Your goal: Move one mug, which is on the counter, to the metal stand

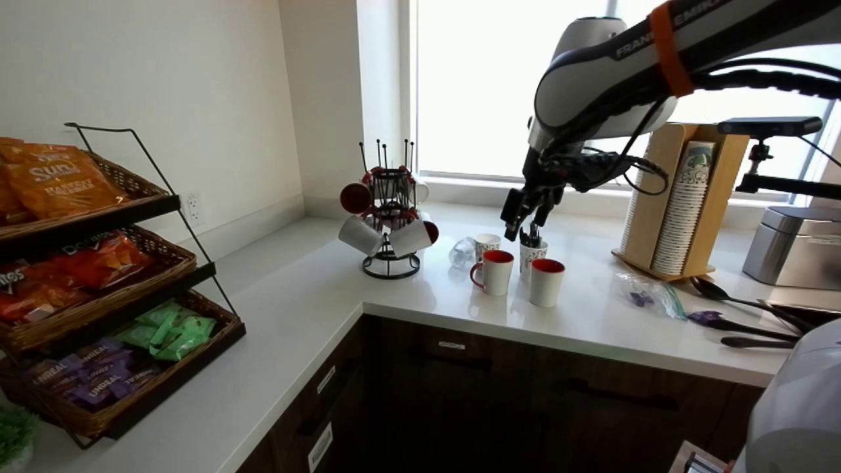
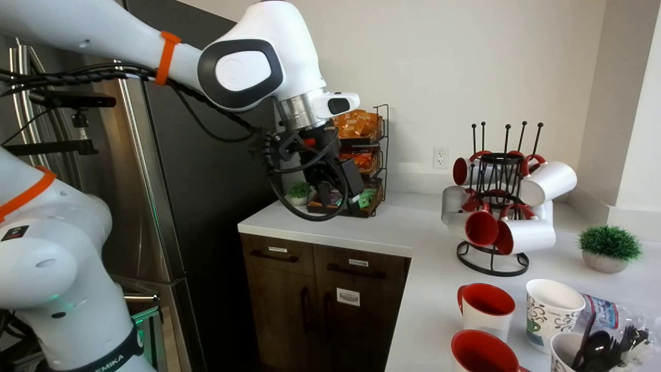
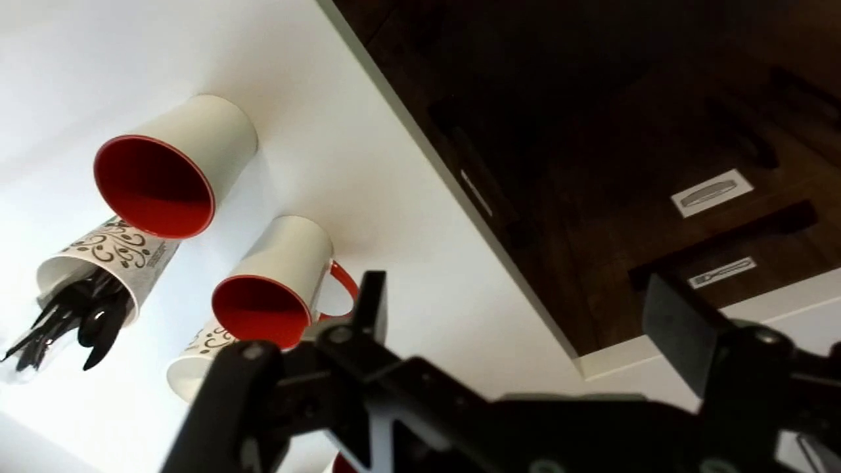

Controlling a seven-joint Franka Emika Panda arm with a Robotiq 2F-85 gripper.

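Note:
Two white mugs with red insides stand upright on the counter (image 1: 328, 243): a mug nearer the metal stand (image 1: 496, 279), its red handle showing, and a second mug (image 1: 546, 289) beside it. The metal stand (image 2: 493, 273), a dark wire tree with upright prongs, has several mugs hanging from its hooks in both exterior views. My gripper (image 1: 525, 225) is above the counter, higher than the two mugs. In the wrist view the fingers (image 3: 372, 299) are wide apart with nothing between them, and the handled mug (image 3: 302, 253) lies just left of the left finger.
Patterned paper cups, one with black cutlery (image 1: 534, 253), stand close behind the mugs. A cup dispenser (image 1: 670, 197), utensils and a steel box (image 1: 792, 246) are farther along. A tiered snack rack (image 1: 98, 295) occupies the adjoining counter. A small plant (image 2: 609, 248) sits near the stand.

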